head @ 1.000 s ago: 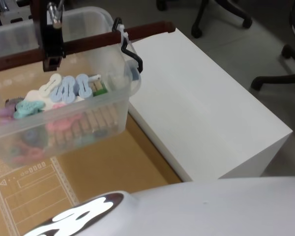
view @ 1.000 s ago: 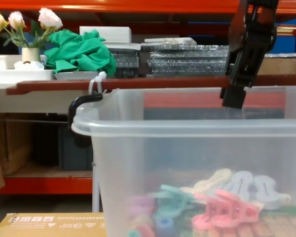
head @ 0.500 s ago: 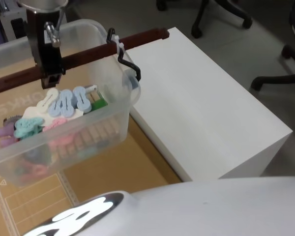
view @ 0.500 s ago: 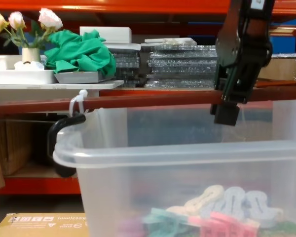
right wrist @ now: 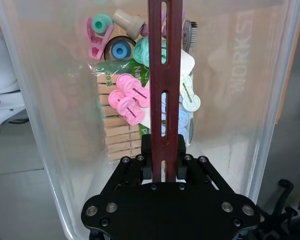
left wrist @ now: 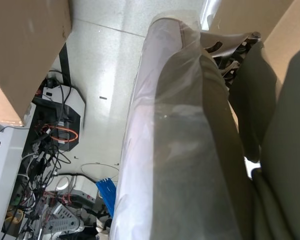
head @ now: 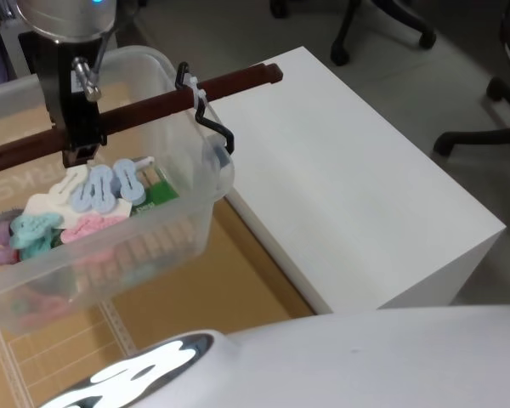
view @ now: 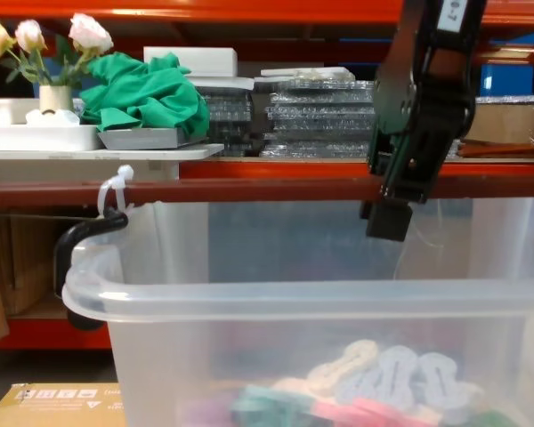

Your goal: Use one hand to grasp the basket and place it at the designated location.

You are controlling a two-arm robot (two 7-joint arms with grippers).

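The basket (head: 166, 223) is a clear plastic tub hanging in the air over brown cardboard, just left of the white table. Its dark red bar handle (head: 153, 105) spans the top, held on by a black hook (head: 214, 129) and a white zip tie (view: 114, 190). My right gripper (head: 76, 155) is shut on the handle near its middle. The right wrist view shows the gripper (right wrist: 163, 150) with both fingers pressed against the slotted handle (right wrist: 165, 75), above pastel clothes pegs (right wrist: 127, 101). From the chest, the gripper (view: 387, 218) hangs over the basket (view: 294, 356).
A white table (head: 348, 178) lies right of the basket, with printed brown cardboard (head: 221, 289) below and beside it. Office chair bases (head: 484, 127) stand on the floor beyond. Another white table, in front of shelves, holds a green cloth (view: 142, 93) and flowers (view: 44, 40). My white body (head: 365, 357) fills the near edge.
The right gripper has carried the basket leftward in both views, away from the white table. In the chest view the tub now sits lower and looms larger.
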